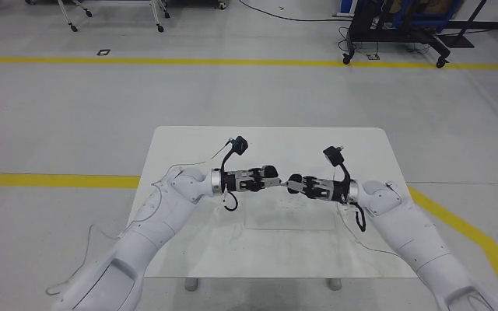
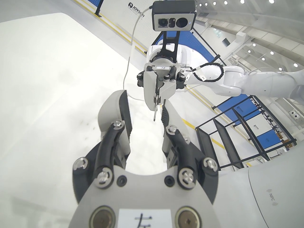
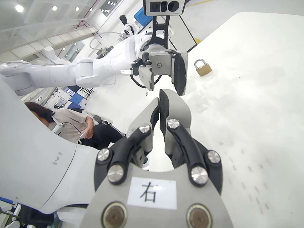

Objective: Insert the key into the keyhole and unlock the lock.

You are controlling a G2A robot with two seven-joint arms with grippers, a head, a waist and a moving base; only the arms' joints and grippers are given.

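The right gripper's (image 2: 156, 102) fingers are clamped on the key (image 2: 154, 115), whose blade points between the left gripper's (image 2: 142, 106) spread fingers. The lock (image 3: 202, 68) rests on the tabletop (image 3: 256, 84) beyond the left gripper, nearer that arm.

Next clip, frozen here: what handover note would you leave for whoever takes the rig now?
Left hand: open, empty, above the table, facing the right hand.
Right hand: shut on the key, blade sticking out toward the left hand.
Padlock: lying on the table, apart from both hands, shackle looks closed.
Done: key is gripped. Left: hold the padlock, insert the key, turn it.
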